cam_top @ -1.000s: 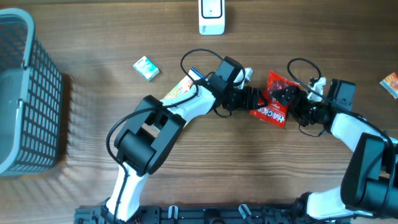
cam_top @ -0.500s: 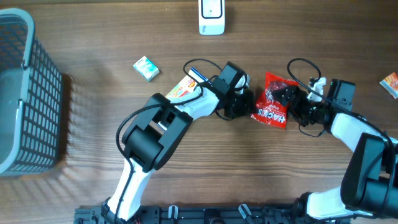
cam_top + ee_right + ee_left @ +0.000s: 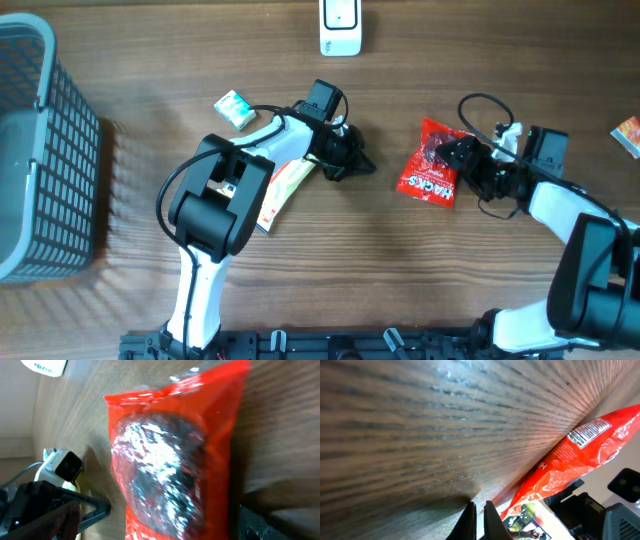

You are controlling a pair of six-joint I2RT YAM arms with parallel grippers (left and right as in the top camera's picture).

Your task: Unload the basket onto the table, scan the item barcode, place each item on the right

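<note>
A red snack bag (image 3: 426,168) lies flat on the wooden table, right of centre. My right gripper (image 3: 452,158) stands open at the bag's right end. In the right wrist view the bag (image 3: 170,460) fills the space between the wide-apart fingers (image 3: 67,519), its shiny clear window facing up. My left gripper (image 3: 360,164) is shut and empty, a short way left of the bag, tips low over the table. In the left wrist view, the shut gripper (image 3: 479,512) points at bare wood, and the bag (image 3: 580,447) shows a white printed label.
A white device (image 3: 340,27) stands at the table's far edge, centre. A yellow-and-white packet (image 3: 283,187) lies under the left arm. A small green-white box (image 3: 235,108), a grey mesh basket (image 3: 45,150) at left and an orange packet (image 3: 628,133) at right.
My left gripper has shut and swung left, away from the red bag. The bag has shifted slightly left. The right gripper stays open at the bag.
</note>
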